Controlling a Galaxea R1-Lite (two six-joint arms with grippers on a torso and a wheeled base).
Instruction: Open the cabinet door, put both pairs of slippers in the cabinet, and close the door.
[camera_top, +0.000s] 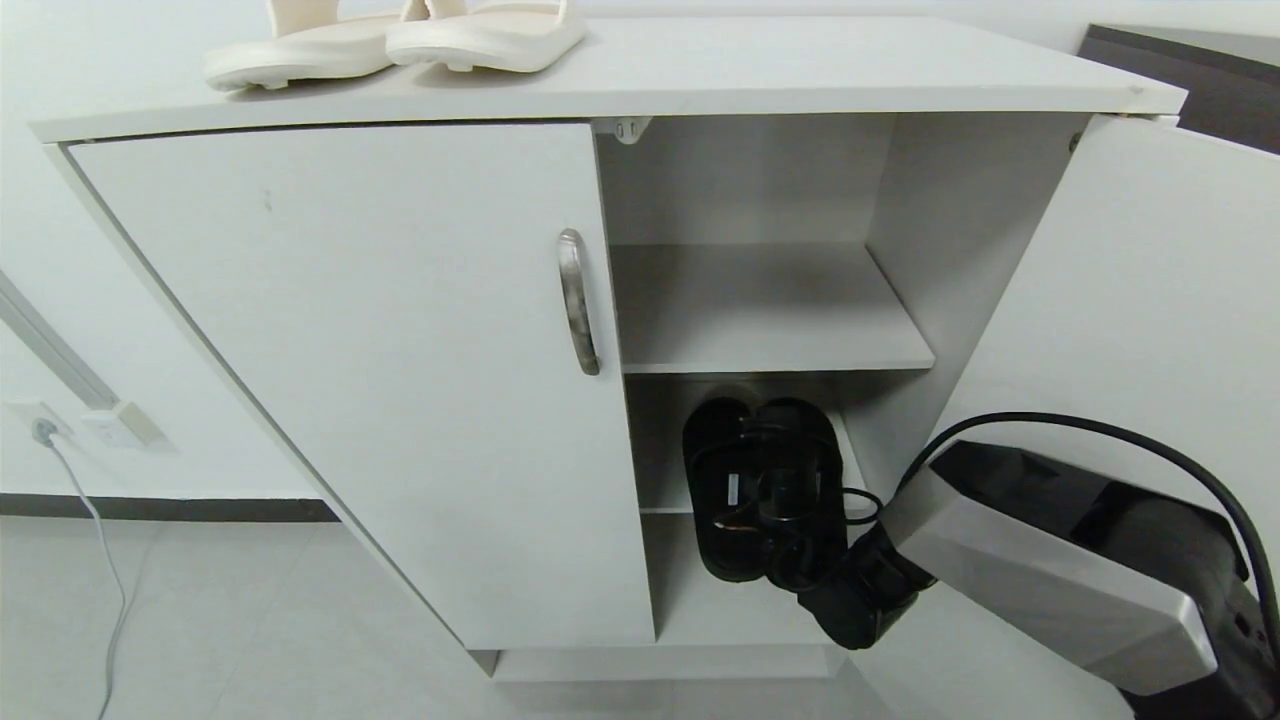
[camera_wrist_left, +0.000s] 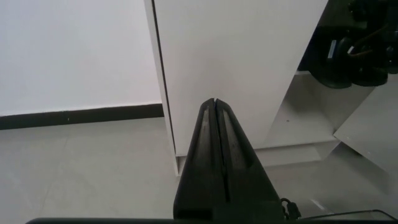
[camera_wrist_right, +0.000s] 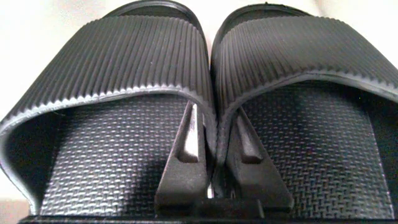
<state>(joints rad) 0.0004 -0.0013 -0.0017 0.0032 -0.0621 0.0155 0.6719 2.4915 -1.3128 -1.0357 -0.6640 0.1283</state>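
A white cabinet stands with its right door swung open and its left door closed. The black slippers are held side by side, partway into a lower compartment. My right gripper reaches into that compartment and is shut on the black slippers, its fingers pinching their two adjoining inner walls. A cream pair of slippers rests on the cabinet top at the left. My left gripper is shut on nothing and hangs low in front of the left door.
The shelf above the black slippers is bare. A metal handle sits on the left door's edge. A wall socket with a hanging cable is at the far left. Dark furniture stands behind the cabinet's right.
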